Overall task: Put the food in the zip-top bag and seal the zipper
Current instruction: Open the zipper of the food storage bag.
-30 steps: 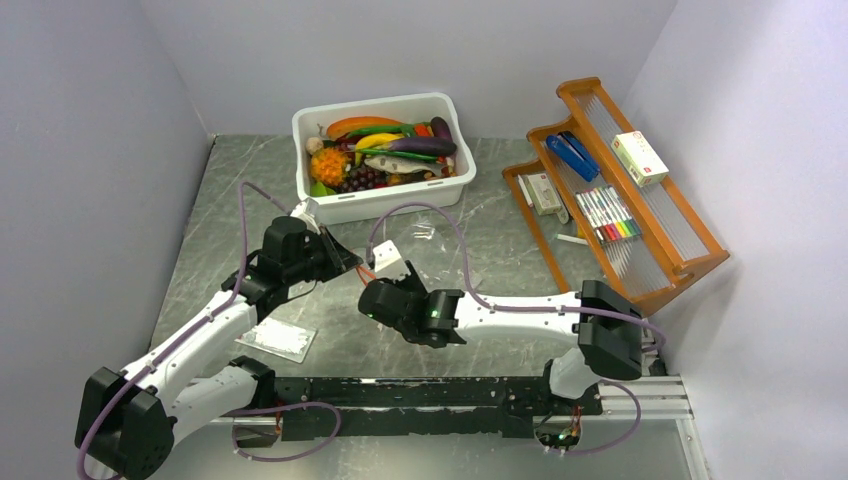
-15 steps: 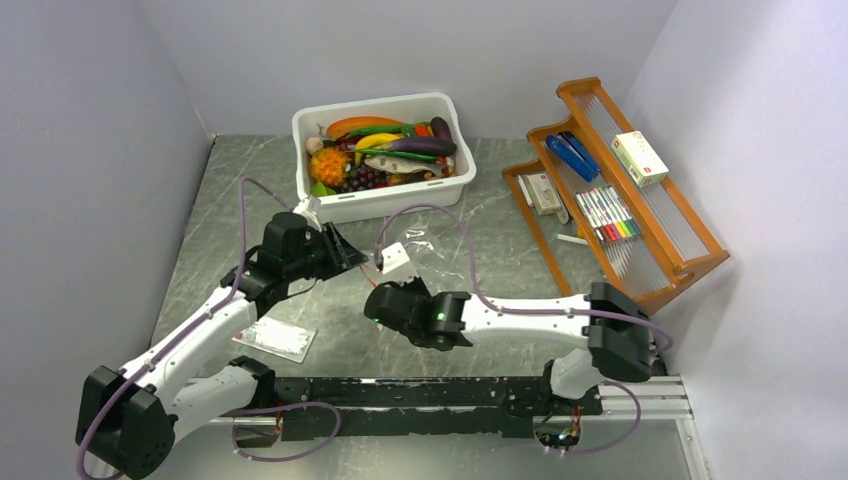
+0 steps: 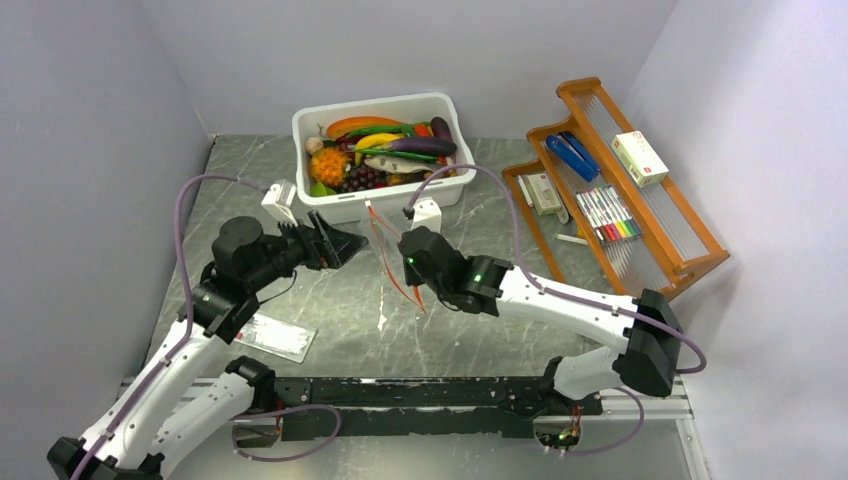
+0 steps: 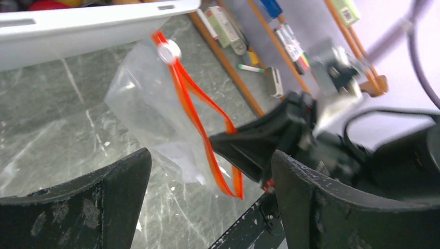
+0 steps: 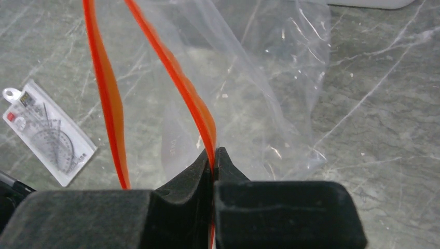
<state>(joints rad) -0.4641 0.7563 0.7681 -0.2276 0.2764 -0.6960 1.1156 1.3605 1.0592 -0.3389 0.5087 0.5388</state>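
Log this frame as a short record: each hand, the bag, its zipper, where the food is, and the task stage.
left hand: open, holding nothing
right hand: shut on one strip of the zipper
zip-top bag: clear, mouth open, no food seen inside
zipper state: unsealed, its two orange strips apart
food: in the white tub
task stage: nothing bagged yet

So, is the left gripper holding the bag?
No, the left gripper is wide open and grips nothing; the right gripper alone pinches the bag by its zipper.
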